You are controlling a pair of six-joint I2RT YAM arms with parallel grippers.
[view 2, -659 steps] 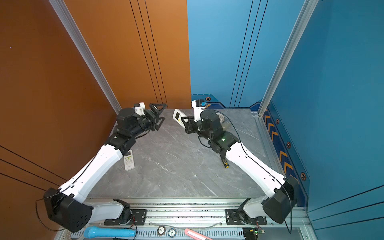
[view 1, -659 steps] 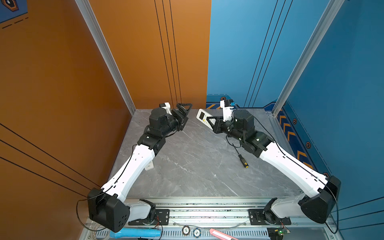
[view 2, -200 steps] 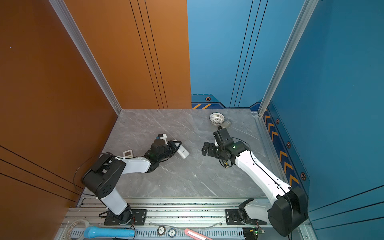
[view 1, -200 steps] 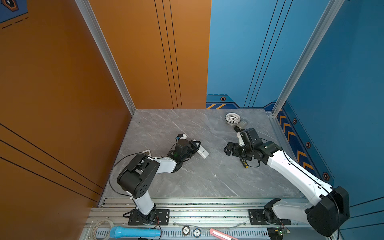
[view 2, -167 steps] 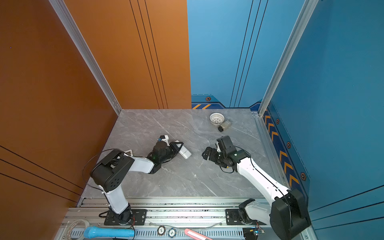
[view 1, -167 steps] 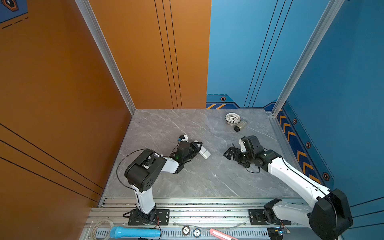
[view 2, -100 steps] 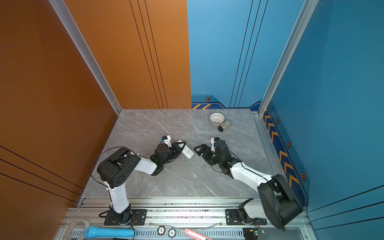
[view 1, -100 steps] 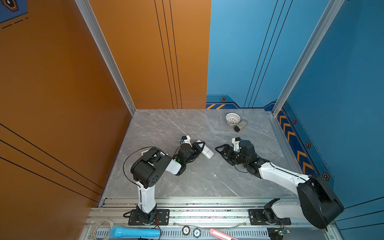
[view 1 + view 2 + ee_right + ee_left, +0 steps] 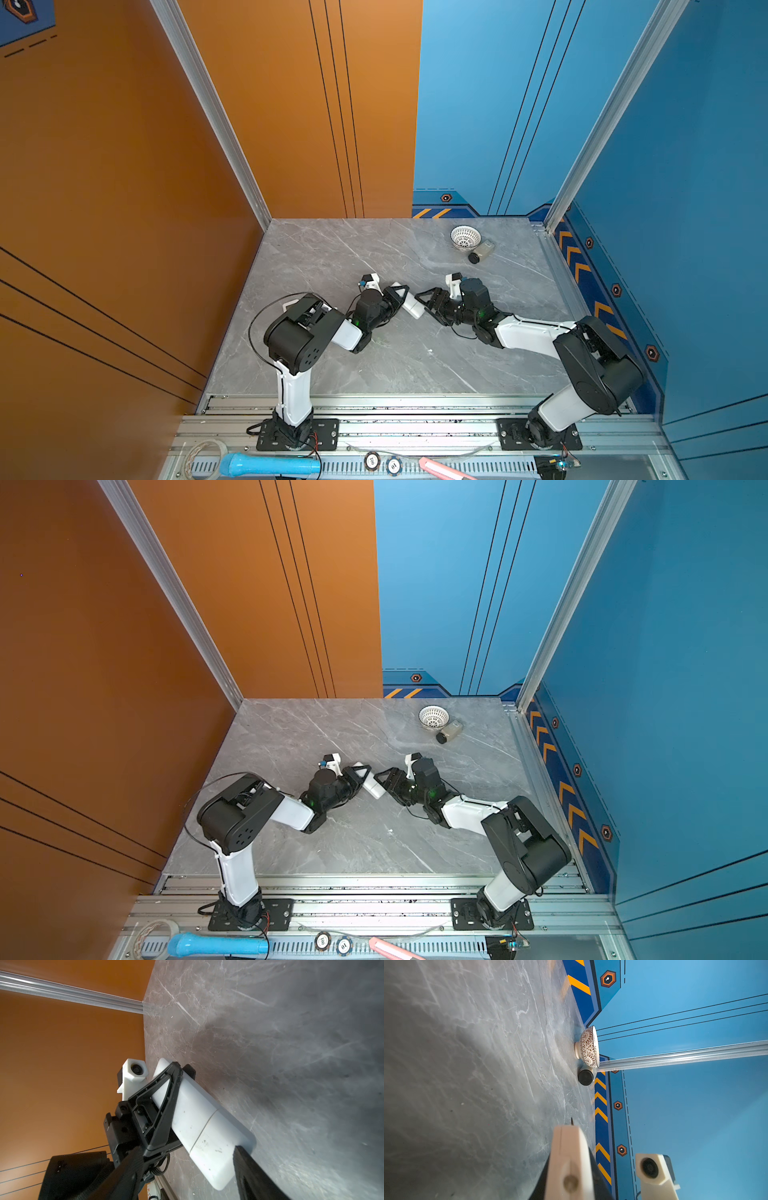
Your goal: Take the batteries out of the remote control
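The white remote control lies low over the middle of the grey table, held at one end by my left gripper. Its back faces the right wrist camera with the cover seam closed. My right gripper is open, its two black fingers straddling the remote's free end; one finger is at the remote's corner, the other stands apart from it. In the left wrist view the remote shows end-on between the jaws. The batteries are hidden.
A white patterned bowl and a small bottle with a black cap sit at the back right. A small white piece lies behind the left arm. Walls close three sides.
The right arm has swung left from the table's right side to the remote, and its jaws have opened around the free end. The left gripper has carried the remote slightly right.
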